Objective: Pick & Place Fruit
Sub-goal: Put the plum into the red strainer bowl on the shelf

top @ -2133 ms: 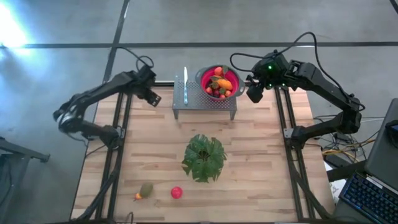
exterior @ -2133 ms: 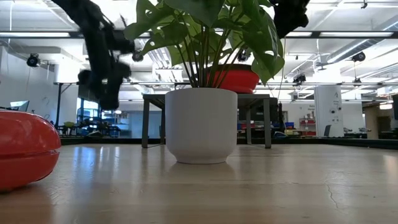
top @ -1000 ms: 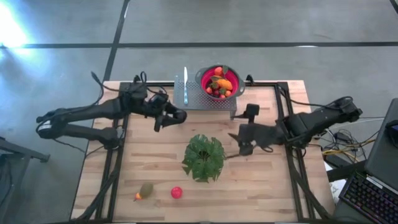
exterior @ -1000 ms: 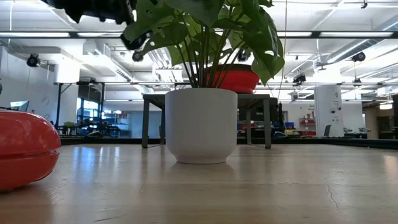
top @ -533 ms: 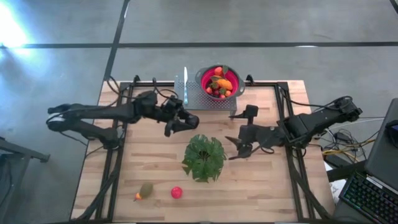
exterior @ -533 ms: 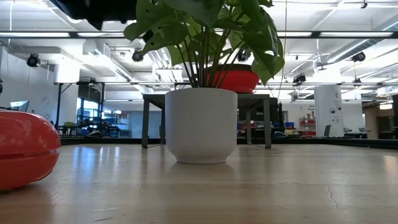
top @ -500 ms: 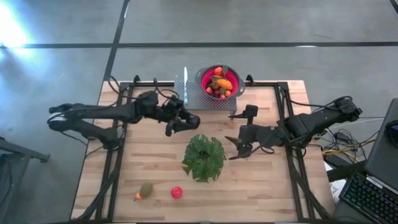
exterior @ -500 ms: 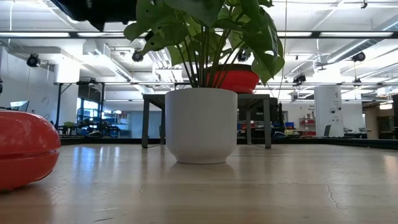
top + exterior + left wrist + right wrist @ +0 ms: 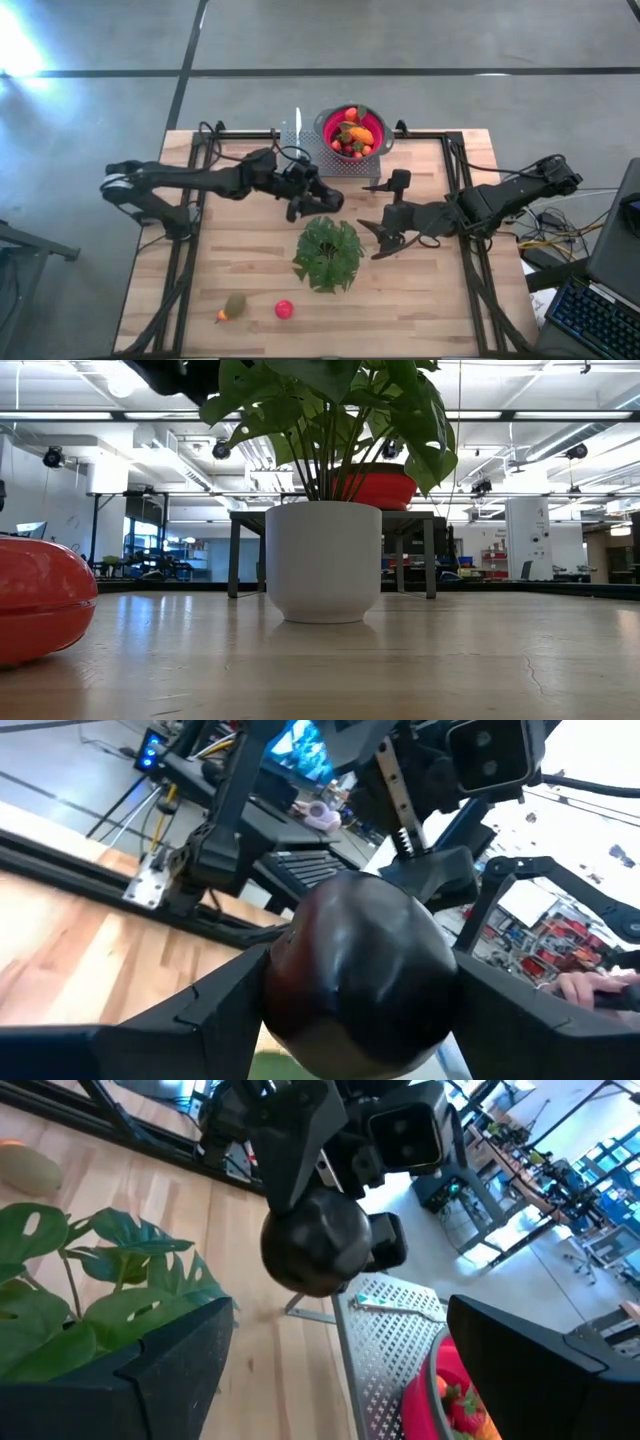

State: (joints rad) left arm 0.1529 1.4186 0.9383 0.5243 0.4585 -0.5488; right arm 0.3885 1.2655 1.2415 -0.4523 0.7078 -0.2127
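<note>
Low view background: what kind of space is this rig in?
Likely an open robotics lab or workshop. The low view shows an exposed ceiling with strip lights, ducting and more benches behind the plant pot; the high view shows a bare concrete floor round the table.

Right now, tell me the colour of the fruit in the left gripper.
Dark purple fruit, nearly black, best seen in the left wrist view.
</note>
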